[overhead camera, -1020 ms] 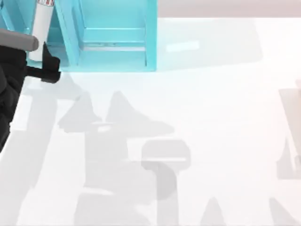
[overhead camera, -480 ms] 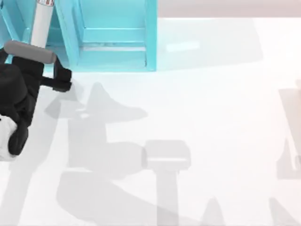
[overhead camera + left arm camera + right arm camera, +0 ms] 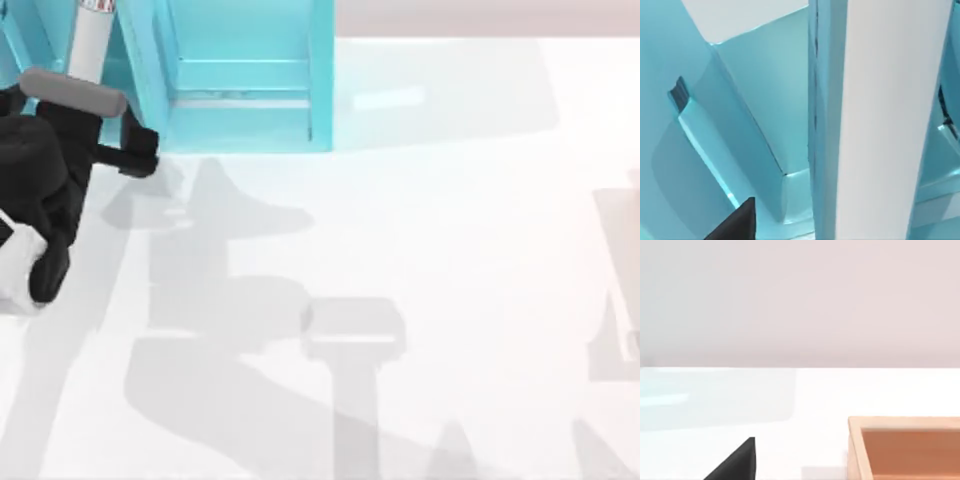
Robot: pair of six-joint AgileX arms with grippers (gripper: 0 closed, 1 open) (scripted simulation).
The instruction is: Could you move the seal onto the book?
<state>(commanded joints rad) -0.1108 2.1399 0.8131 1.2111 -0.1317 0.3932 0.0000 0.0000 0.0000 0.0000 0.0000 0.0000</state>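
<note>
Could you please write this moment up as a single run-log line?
left arm: at light-blue shelf unit, top view's far left, beside white cylinder | right wrist view: white table, wooden box | seal-to-book move: no contact seen

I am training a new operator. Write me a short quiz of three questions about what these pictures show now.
1. True or false: the left hand is at the right side of the table.
2. Where does the white cylinder stand? A: at the light-blue shelf unit. B: in a wooden tray. C: at the table's right edge.
3. Short answer: what colour is the open box in the right wrist view?

Key: 1 false, it is at the left side, close to the shelf unit. 2 A. 3 orange-brown.
</note>
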